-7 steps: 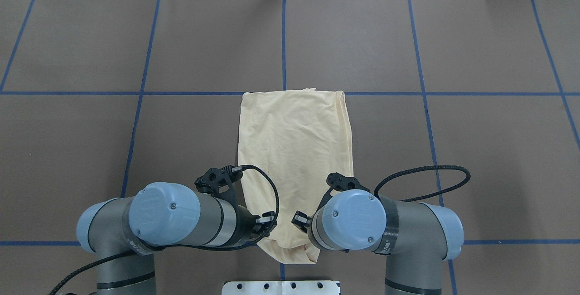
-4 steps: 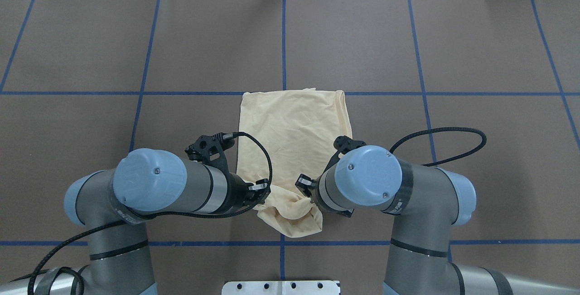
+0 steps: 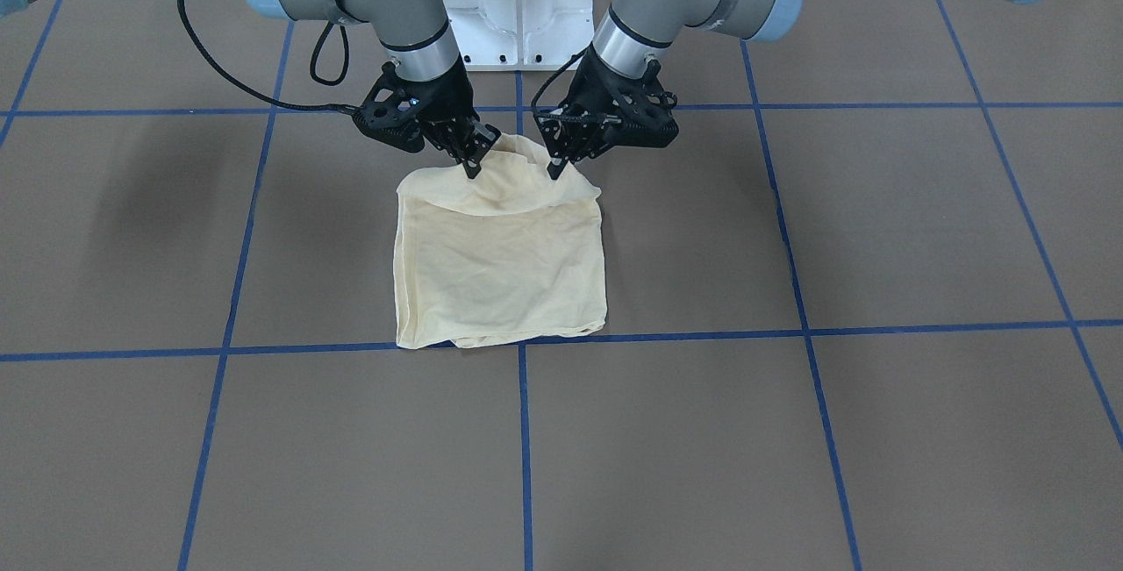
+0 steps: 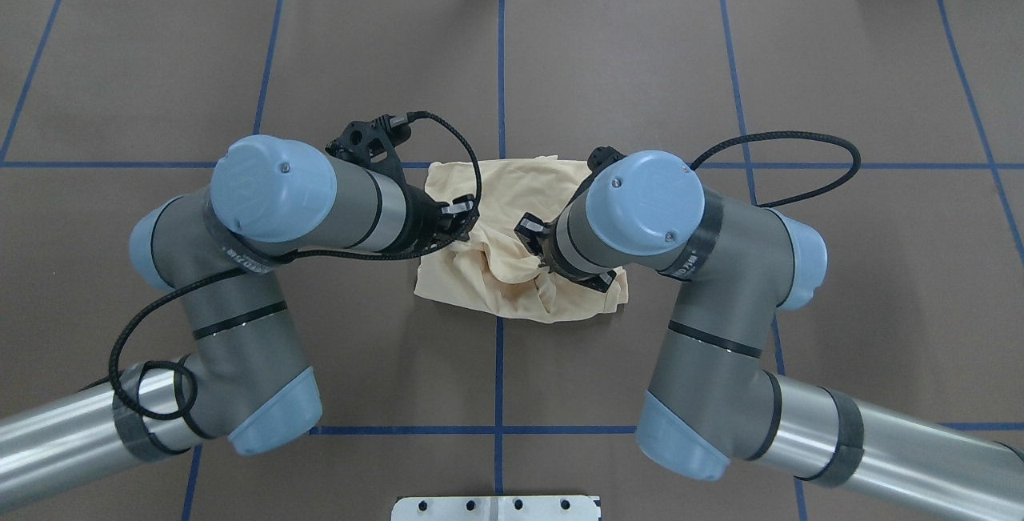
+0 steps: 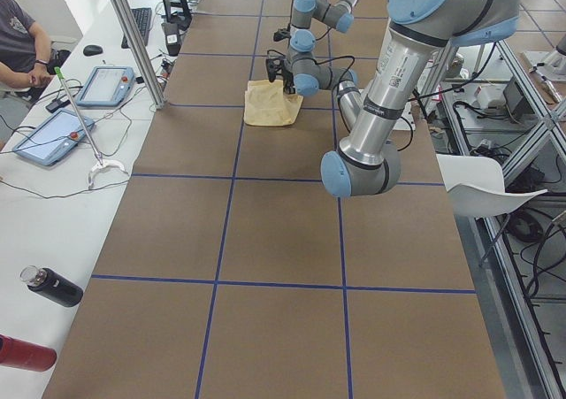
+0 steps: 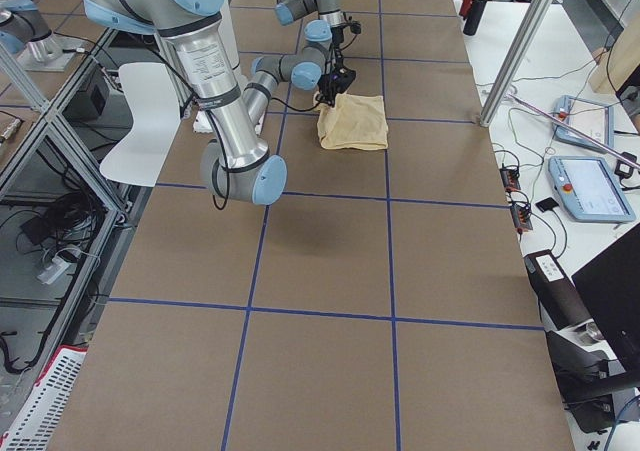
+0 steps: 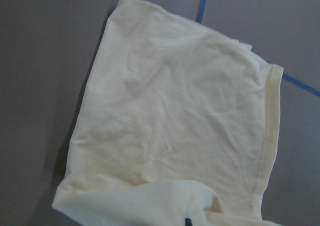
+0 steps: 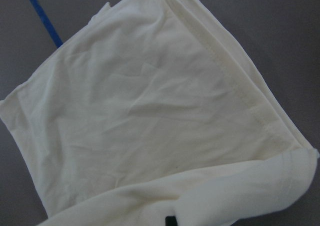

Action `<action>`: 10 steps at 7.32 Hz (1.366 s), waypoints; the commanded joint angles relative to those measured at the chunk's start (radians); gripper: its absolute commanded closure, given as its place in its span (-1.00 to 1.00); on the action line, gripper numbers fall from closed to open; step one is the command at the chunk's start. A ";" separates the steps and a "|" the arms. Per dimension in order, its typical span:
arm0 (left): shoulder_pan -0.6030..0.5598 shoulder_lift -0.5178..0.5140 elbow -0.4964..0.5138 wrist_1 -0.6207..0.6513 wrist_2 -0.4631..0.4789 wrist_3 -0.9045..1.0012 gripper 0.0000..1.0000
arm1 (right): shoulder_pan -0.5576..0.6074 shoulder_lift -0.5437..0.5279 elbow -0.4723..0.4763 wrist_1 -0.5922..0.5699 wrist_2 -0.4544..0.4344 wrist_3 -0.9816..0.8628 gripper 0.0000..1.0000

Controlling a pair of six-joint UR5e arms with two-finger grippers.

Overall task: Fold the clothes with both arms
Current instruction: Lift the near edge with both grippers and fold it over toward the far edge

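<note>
The pale cream-yellow shirt [image 3: 500,264] lies folded to a narrow panel in the middle of the brown table; it also shows in the overhead view [image 4: 512,185]. Its print and neck label are hidden. My left gripper [image 3: 554,169] and right gripper [image 3: 474,169] are each shut on the shirt's robot-side edge and hold it raised, doubled back over the flat part. From overhead the left gripper [image 4: 466,229] and right gripper [image 4: 538,261] sit over bunched fabric. Both wrist views show the flat panel [image 7: 170,110] [image 8: 140,116] below the lifted fold.
The white pedestal base [image 3: 518,1] stands behind the arms. Blue tape lines [image 3: 523,431] grid the table. A seated operator [image 5: 22,45], tablets [image 5: 49,138] and a dark bottle [image 5: 53,286] are along the far side; a metal post [image 6: 520,46] stands there too.
Both arms have moved away from the base, carrying the shirt's near edge up and over the flat part. The visible shirt is now much shorter, with bunched fabric under the grippers.
</note>
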 commanded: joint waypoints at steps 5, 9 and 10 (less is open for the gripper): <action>-0.055 -0.032 0.269 -0.240 0.001 0.014 1.00 | 0.118 0.125 -0.336 0.164 0.000 -0.006 1.00; -0.059 -0.038 0.274 -0.259 0.003 0.016 1.00 | 0.124 0.128 -0.343 0.165 0.000 -0.006 1.00; -0.065 -0.038 0.274 -0.257 0.003 0.023 1.00 | 0.124 0.128 -0.343 0.165 0.000 -0.006 1.00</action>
